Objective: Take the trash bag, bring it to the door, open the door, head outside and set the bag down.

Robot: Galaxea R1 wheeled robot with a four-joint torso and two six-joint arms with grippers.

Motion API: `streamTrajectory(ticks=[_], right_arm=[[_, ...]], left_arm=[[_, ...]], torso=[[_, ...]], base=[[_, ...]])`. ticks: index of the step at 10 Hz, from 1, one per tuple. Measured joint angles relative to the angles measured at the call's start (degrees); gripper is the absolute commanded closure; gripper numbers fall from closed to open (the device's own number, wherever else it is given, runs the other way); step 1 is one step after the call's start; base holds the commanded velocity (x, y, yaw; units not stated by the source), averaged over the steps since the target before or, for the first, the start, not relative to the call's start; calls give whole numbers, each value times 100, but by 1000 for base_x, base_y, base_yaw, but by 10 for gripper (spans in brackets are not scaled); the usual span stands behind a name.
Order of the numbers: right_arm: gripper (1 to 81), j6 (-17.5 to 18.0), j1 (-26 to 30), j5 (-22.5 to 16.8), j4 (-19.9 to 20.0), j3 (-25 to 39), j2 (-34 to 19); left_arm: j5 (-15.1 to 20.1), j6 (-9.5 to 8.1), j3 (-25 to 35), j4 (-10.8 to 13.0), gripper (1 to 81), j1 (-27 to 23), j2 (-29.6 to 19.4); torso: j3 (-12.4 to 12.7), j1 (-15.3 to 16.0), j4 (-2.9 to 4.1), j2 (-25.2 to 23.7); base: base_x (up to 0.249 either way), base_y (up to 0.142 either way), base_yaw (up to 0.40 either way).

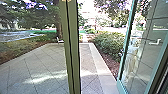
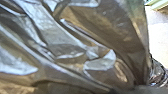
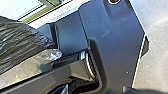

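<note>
Just ahead in the head view, a green post (image 1: 74, 50) upright near the middle, with a dark seam down its length. To the right of it, and apart from it, a door (image 1: 122, 62) with a teal frame and glass, swung open at an angle. On that glass, a small pale bracket shape (image 1: 157, 42), probably a handle though too blurred for certainty. Pale reflections there too.

Beyond the doorway, outdoor paving (image 1: 42, 62) in a diagonal pattern, streaked with sunlight and edged by a plain light border (image 1: 101, 75). Along its right side, a strip of brown soil (image 1: 111, 62) and leafy shrubs (image 1: 107, 46). Off to the left, past the paving, a grey road (image 1: 15, 36) under a dark-leaved tree (image 1: 32, 16).

Close against the left wrist camera, the bag (image 2: 67, 50): dark, glossy and deeply creased, with bright light on the folds. Past its edge, pale ground (image 2: 158, 32) in strong sun. In the right wrist view, the same dark plastic, finely pleated, alongside the robot's own dark plate (image 3: 112, 45), with grey ground (image 3: 156, 70) beyond.

State of the grip, left and right: impossible to tell.
</note>
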Motion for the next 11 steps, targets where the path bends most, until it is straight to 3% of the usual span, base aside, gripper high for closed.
streamTrajectory(ticks=[8, 11], right_arm=[[10, 0, 4, 0, 0, -4, -2], [10, 0, -7, 2, 0, -4, 0]], left_arm=[[-22, 0, -2, 2, 811, 2, 0], [-22, 0, -11, 2, 811, 0, 0]], torso=[[0, 0, 0, 0], [0, 0, 0, 0]], base=[[0, 0, 0], [0, -88, 0]])
